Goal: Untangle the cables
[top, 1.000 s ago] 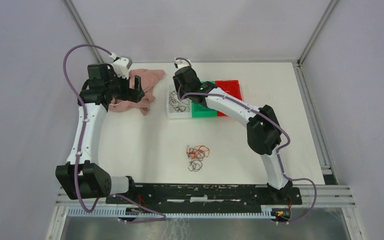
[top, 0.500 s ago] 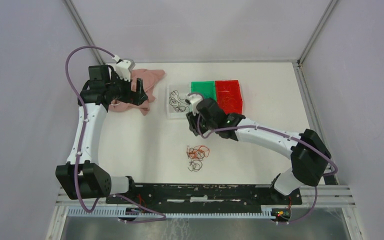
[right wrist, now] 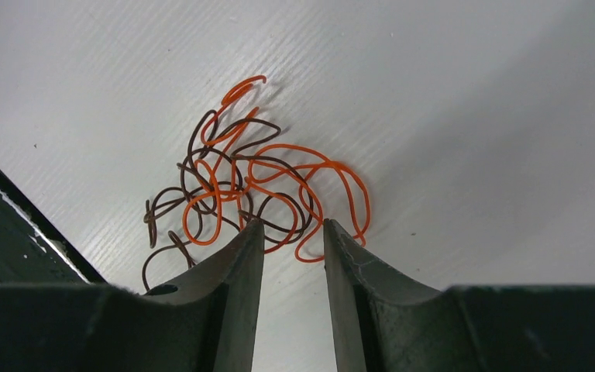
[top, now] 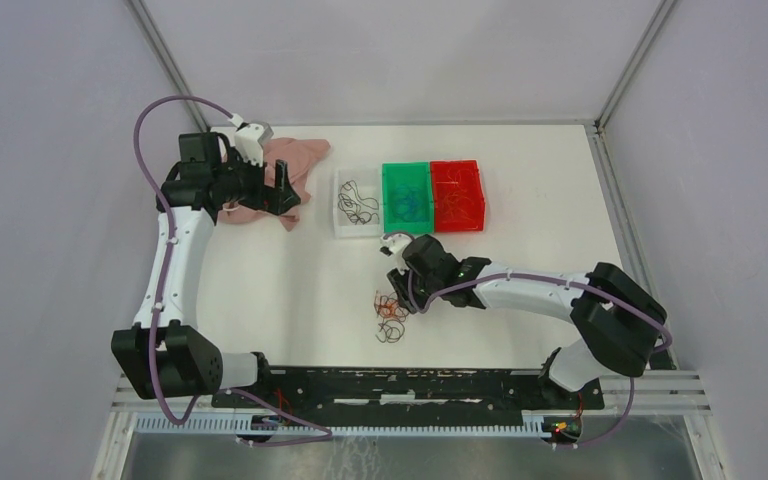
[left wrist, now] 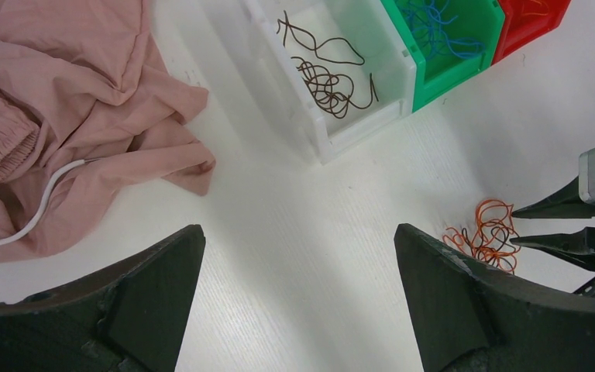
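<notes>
The cables (top: 393,312) lie as a small wad of orange and dark brown wires on the white table, near the front middle. The right wrist view has this wad (right wrist: 248,182) just past the fingertips. My right gripper (top: 398,288) hovers low at the wad's far edge, open, its jaws (right wrist: 293,226) a narrow gap apart. An orange loop lies on the table between the tips and nothing is gripped. My left gripper (top: 282,188) hangs wide open (left wrist: 298,232) at the back left beside the pink cloth, holding nothing. The left wrist view catches the wad (left wrist: 484,236) at its right edge.
Three bins stand in a row at the back. A clear one (top: 358,233) holds dark brown wires, a green one (top: 407,229) holds blue wires, and a red one (top: 458,228) stands beside it. A pink cloth (top: 295,160) with a white cord (left wrist: 39,209) lies at the back left.
My right arm swung from over the bins back toward the front and came down at the wad, its jaws narrowing a little. The left arm barely moved.
</notes>
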Controlling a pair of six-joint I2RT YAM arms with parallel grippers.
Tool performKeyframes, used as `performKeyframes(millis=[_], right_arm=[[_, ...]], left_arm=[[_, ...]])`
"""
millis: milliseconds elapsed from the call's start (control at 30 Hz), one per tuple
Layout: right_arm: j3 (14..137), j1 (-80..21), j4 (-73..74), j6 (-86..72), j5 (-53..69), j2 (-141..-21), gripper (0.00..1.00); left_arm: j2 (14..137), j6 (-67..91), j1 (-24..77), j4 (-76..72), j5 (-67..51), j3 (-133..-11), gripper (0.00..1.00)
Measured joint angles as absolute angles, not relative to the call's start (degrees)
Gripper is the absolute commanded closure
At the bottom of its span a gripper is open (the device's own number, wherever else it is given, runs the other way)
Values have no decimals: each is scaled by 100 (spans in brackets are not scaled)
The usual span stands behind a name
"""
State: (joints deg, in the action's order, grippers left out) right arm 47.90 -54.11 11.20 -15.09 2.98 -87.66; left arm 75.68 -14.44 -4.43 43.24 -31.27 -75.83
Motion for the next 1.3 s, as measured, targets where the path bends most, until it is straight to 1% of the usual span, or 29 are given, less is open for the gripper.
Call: performKeyframes(millis=[67,233,267,333,600,667,700,733,767,800,833,900,1000,1167,1233,1300], right_arm=[[4792,-5411,996,-1492,252,-8799,69],[4803,-5408,880,-1481,113,-9019,93],[4803,-5411,875,-1481,93,-9026,96],[4814,-5408,836,-1494,51,-9021,100],[5009,-5384,880,-1579,-38,-8707,100],[5070,-5374,875,-1629,-49,-8545,92],[5089,-5367,871,-1651,-51,-8468,82],[5105,-5358,869,-1667,-51,-8392,70],[5122,-5354,869,-1678,-54,-8335,62],[5131,-5349,864,-1669,-49,-8302,55],[5131,-5349,864,-1697,-16,-8296,50],[5129,-5349,875,-1708,82,-8311,45],[5129,-5349,878,-1682,320,-8377,44],[5129,-5354,845,-1667,701,-8888,53],[5129,-5356,847,-1667,762,-9174,62],[5129,-5356,860,-1662,744,-9421,76]], left_arm=[[7568,-1444,-443,4331,-3168,-7557,1],[7568,-1444,-443,4386,-3197,-7535,1],[7570,-1444,-443,4397,-3203,-7535,1],[7568,-1444,-443,4412,-3214,-7535,1],[7570,-1444,-436,4423,-3361,-7533,0],[7575,-1444,-412,4423,-3415,-7533,0],[7581,-1444,-397,4425,-3450,-7533,0],[7588,-1444,-381,4425,-3468,-7533,1],[7599,-1444,-364,4427,-3481,-7533,1],[7614,-1444,-344,4434,-3494,-7533,0],[7629,-1444,-333,4442,-3507,-7533,1],[7640,-1446,-316,4453,-3514,-7533,0],[7640,-1444,-301,4458,-3555,-7533,0],[7640,-1446,-242,4475,-3621,-7531,0],[7640,-1450,-213,4497,-3618,-7531,0],[7640,-1459,-204,4512,-3618,-7531,0]])
